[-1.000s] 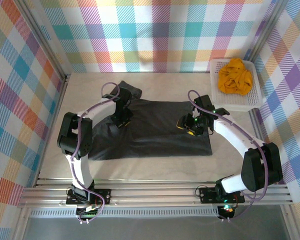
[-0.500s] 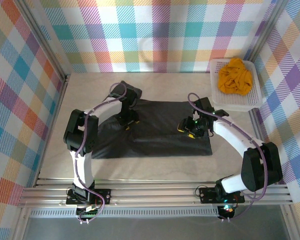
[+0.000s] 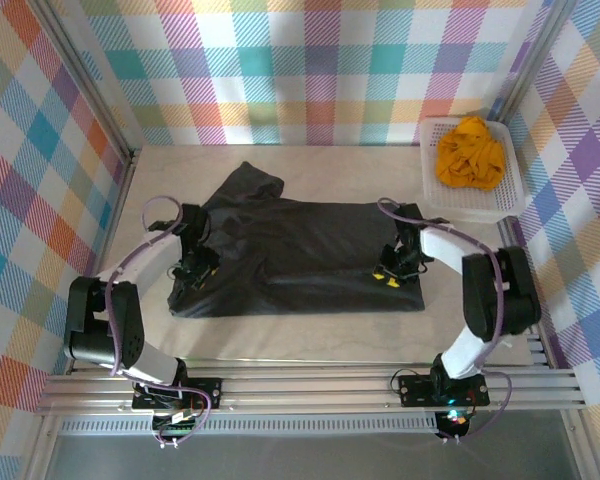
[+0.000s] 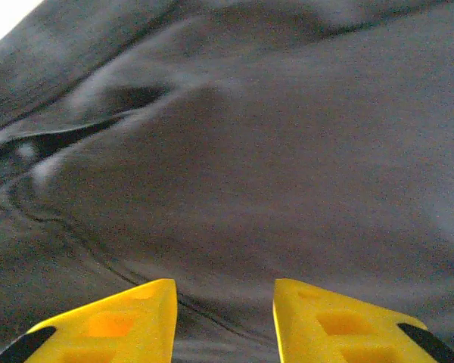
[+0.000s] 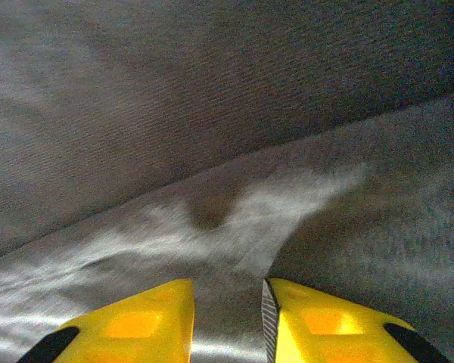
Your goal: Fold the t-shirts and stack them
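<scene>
The grey shirt (image 3: 310, 250), a soft matte knit, lay spread mid-table with its long axis running left-right and one sleeve pointing far-left. The orange shirt (image 3: 470, 152) sat crumpled in the white mesh basket (image 3: 480, 210) at far right. The left gripper (image 3: 193, 268) was over wrinkled cloth with its jaws apart. The right gripper (image 3: 388, 272) was on the near-right part of the grey shirt, and I cannot tell its grip.
</scene>
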Robot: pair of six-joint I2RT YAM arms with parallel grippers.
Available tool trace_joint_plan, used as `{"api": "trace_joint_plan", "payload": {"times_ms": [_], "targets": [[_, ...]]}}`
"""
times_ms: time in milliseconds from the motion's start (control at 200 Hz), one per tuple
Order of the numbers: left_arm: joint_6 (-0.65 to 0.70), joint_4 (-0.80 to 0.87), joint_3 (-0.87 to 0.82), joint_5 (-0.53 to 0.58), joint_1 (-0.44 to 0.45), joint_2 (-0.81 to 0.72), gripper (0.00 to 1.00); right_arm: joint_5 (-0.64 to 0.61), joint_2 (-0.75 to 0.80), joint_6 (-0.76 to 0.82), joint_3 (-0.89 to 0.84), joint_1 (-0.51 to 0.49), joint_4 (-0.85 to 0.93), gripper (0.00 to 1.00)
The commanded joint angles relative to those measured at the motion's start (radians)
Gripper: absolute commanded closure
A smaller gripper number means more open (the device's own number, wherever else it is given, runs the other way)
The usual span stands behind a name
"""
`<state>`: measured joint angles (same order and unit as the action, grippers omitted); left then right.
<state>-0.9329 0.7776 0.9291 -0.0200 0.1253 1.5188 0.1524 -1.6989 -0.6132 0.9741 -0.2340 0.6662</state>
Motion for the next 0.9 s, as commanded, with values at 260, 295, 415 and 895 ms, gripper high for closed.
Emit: {"api": "trace_joint_plan", "payload": {"times_ms": [260,295,415,895], "targets": [[-0.137,0.035,-0.219,0.097,-0.166,-0.041,0.73,-0.097,-0.159,0.047,0.117,-0.037,0.231,0.78],[-0.134,0.043,-0.226,0.103,-0.178,-0.058,0.73,-0.09,-0.144,0.034,0.094,-0.053,0.231,0.76],[-0.117,0.074,-0.236,0.11,-0.215,-0.086,0.73,-0.039,-0.085,-0.043,0.005,-0.107,0.226,0.74],[0.003,0.097,-0.22,0.129,-0.3,-0.117,0.72,-0.066,0.027,-0.096,-0.046,-0.215,0.245,0.67]]}}
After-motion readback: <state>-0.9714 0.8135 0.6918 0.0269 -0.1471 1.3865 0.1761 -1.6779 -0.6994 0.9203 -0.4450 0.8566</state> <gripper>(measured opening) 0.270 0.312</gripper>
